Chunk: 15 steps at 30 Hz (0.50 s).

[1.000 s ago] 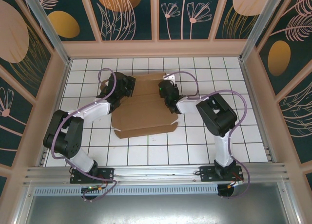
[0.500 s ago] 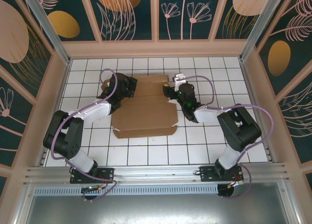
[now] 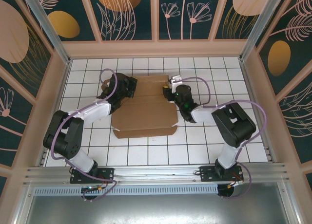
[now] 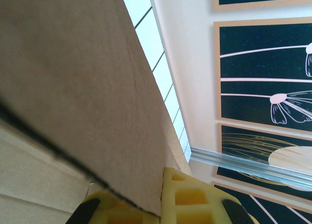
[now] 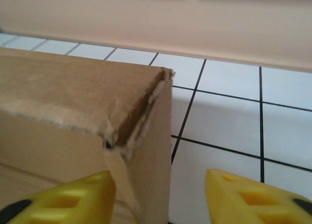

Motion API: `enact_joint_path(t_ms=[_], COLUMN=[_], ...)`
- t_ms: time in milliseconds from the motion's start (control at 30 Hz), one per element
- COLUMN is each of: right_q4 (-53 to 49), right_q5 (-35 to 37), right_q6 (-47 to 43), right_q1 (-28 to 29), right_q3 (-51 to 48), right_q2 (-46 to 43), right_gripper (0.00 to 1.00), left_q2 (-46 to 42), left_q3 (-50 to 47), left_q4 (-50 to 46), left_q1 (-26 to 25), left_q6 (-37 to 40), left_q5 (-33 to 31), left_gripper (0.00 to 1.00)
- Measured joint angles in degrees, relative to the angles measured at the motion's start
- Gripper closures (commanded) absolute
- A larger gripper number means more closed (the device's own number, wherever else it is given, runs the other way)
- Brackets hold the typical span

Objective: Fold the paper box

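The paper box (image 3: pixel 146 109) is brown cardboard, partly folded, in the middle of the white tiled table (image 3: pixel 209 141). At the box's back left edge my left gripper (image 3: pixel 126 85) is shut on an upright cardboard panel (image 4: pixel 87 87), whose edge sits between the yellow fingers (image 4: pixel 195 199). At the back right corner is my right gripper (image 3: pixel 169 90). It stands open (image 5: pixel 158 199), its yellow fingertips (image 5: pixel 248 197) on either side of the box's torn corner wall (image 5: pixel 146 136), with a gap of bare tile on the right.
Patterned walls with pale wooden frames (image 3: pixel 156 46) close in the table at the back and sides. An aluminium rail (image 3: pixel 156 173) runs along the near edge by the arm bases. Bare tiles lie right of the box (image 5: pixel 229 117) and in front of it.
The right gripper has left the top of the box's right side, swung out to the right, then come back a little to the back right corner. The left arm has not moved.
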Motion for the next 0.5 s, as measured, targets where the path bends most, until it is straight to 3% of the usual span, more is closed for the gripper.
enact_joint_path(t_ms=[267,433,500], right_q4=[-1.6,-1.7,-1.7], right_q5=[12.2,16.6,17.5], right_q6=[-0.7,-1.2,-1.2], right_q1=[2.6,3.8,4.1], right_q3=[7.8,9.0,9.6], right_q2=[6.0,7.4,7.8], right_gripper=[1.00,1.00,0.77], left_q2=[0.0,0.0,0.0], left_q3=[0.0,0.0,0.0], left_q4=[0.1,0.2,0.3], left_q1=[-0.2,-0.2,-0.2], left_q6=[-0.2,-0.7,-0.9], left_q5=[0.4,0.4,0.3], left_gripper=[1.00,1.00,1.00])
